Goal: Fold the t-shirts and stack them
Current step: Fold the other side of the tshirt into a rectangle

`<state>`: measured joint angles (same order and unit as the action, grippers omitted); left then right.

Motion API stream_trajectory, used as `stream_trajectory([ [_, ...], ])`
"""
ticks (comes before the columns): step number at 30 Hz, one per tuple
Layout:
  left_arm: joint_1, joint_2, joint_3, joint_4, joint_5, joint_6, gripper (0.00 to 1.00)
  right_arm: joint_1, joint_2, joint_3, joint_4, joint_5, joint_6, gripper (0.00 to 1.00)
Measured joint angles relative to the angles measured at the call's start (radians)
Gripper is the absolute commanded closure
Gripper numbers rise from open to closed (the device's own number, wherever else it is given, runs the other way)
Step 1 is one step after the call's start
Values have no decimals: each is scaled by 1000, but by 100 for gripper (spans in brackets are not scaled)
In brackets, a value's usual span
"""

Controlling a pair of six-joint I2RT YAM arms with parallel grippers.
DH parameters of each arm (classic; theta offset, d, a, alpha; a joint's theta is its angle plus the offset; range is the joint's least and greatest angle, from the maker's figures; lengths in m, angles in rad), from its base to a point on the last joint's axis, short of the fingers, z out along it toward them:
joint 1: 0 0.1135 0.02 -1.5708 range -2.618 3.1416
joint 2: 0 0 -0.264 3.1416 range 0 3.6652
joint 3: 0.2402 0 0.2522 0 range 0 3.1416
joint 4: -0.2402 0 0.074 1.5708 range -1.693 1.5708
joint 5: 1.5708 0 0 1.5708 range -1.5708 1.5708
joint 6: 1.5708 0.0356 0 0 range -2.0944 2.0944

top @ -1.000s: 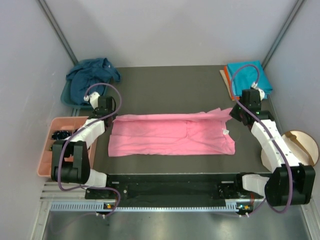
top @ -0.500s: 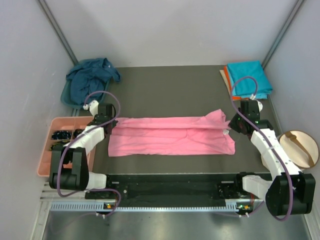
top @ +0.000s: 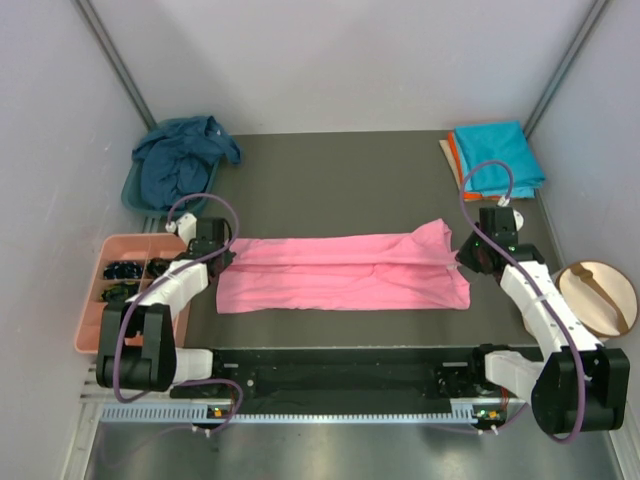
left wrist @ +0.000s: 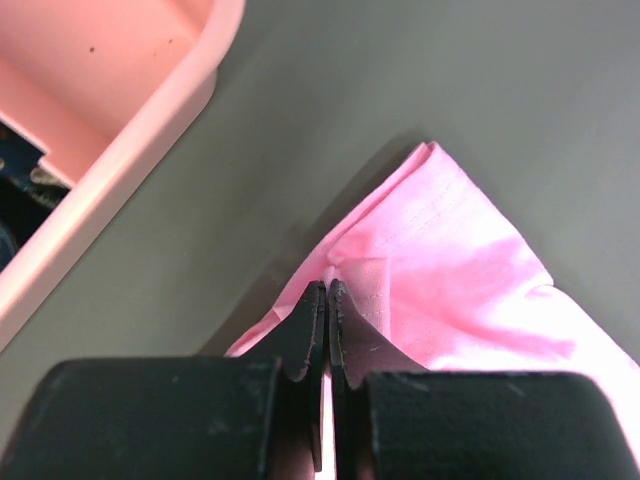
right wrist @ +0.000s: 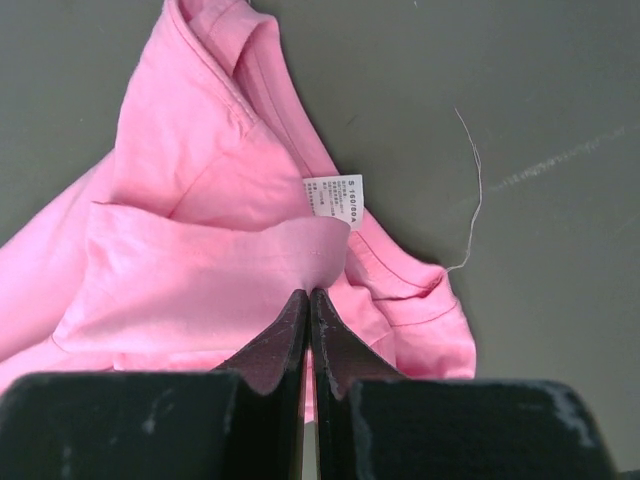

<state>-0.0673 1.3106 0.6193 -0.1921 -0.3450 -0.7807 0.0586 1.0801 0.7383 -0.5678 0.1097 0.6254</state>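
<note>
Both arms have drawn the held ends of the pink t-shirt (top: 345,272) slightly toward 6 o'clock since a second ago. We see it folded lengthwise mid dark table (top: 330,180), between grey walls (top: 330,60). Our left gripper (left wrist: 327,292) at 9 o'clock and right gripper (right wrist: 307,297) at 3 o'clock reach low, jaws pinched on its ends.

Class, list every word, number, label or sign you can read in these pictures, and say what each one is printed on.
"S 160/80A", as best it can be made out: top line of the white sewn-in label on the pink t-shirt, right wrist view.
Smaller lines lower on that label: too small to read.
The same label in the top view: too small to read.
No other readable text shows in any view.
</note>
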Motion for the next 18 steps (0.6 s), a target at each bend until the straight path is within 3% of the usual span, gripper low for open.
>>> stream_trajectory([
  [18, 0, -22, -41, -31, 7, -36, 100, 0, -26, -72, -3, -15, 34, 100],
])
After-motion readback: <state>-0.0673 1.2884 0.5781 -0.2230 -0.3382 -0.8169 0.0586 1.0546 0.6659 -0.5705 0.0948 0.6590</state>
